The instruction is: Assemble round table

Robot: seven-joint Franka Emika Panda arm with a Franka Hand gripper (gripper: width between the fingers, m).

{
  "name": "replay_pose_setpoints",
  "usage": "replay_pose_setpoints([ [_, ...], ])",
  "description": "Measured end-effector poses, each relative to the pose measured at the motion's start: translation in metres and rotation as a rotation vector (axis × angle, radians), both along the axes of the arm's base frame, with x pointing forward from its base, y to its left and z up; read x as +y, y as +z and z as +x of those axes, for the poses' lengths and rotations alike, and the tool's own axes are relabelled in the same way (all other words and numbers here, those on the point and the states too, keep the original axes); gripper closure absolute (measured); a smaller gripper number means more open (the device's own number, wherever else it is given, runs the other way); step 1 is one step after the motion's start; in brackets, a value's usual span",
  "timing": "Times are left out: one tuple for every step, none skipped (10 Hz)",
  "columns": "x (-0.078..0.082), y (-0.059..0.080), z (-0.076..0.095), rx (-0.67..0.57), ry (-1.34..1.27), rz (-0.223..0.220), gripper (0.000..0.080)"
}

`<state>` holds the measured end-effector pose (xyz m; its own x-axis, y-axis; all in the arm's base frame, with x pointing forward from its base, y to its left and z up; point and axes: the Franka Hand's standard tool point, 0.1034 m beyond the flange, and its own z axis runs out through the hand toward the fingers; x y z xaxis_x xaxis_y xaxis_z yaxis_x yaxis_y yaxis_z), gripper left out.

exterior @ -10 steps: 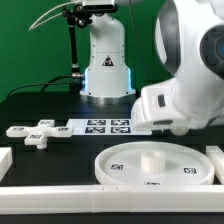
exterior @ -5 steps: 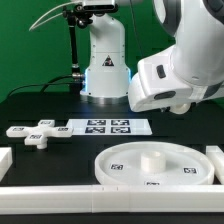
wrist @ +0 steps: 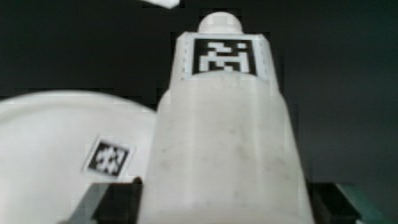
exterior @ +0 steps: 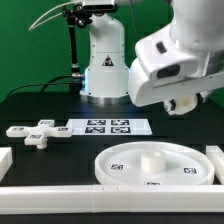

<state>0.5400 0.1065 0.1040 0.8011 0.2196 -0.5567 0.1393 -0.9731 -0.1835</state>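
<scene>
The Panda arm (exterior: 175, 55) is hanging above and behind the round disc (exterior: 108, 165), toward the exterior view's right. The disc is lying flat on the table (exterior: 40, 105) with its rim up. Its central hub (exterior: 150, 156) is standing bare, with nothing seated in it.

In the wrist view the gripper (wrist: 214, 205) is clenching the short cylinder leg (wrist: 222, 130) between its dark fingers (wrist: 107, 205). The leg's tagged end is pointing away from the camera. The disc is showing just past the leg, so the leg appears to be in the air near the disc, apparently not touching it. In the exterior view the leg is showing below the gripper.

The cross-shaped foot (exterior: 36, 133) is lying loose, well apart from the disc toward the exterior view's left.

By my reading no joint is made yet. Leg into hub, then foot onto leg, are both waiting.
</scene>
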Motion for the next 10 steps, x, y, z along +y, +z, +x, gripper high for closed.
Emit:
replay_pose_setpoints([
  [0.004, -0.003, 0.008, -0.049, -0.085, -0.021, 0.0387],
  [0.004, -0.005, 0.014, -0.124, -0.090, -0.015, 0.0387],
  [0.003, -0.005, 0.018, -0.219, -0.103, -0.013, 0.0387],
  [0.002, -0.005, 0.018, -0.287, -0.112, -0.013, 0.0387],
  [0.000, -0.005, 0.021, -0.359, -0.113, -0.009, 0.0387],
  [-0.007, 0.000, 0.027, -0.419, -0.056, 0.014, 0.0387],
  [-0.012, 0.010, 0.039, -0.509, -0.052, 0.019, 0.0387],
  [-0.018, 0.022, 0.043, -0.576, -0.037, 0.025, 0.0387],
  [-0.025, 0.033, 0.049, -0.642, -0.025, 0.030, 0.0387],
  [-0.029, 0.034, 0.054, -0.711, -0.043, 0.031, 0.0387],
])
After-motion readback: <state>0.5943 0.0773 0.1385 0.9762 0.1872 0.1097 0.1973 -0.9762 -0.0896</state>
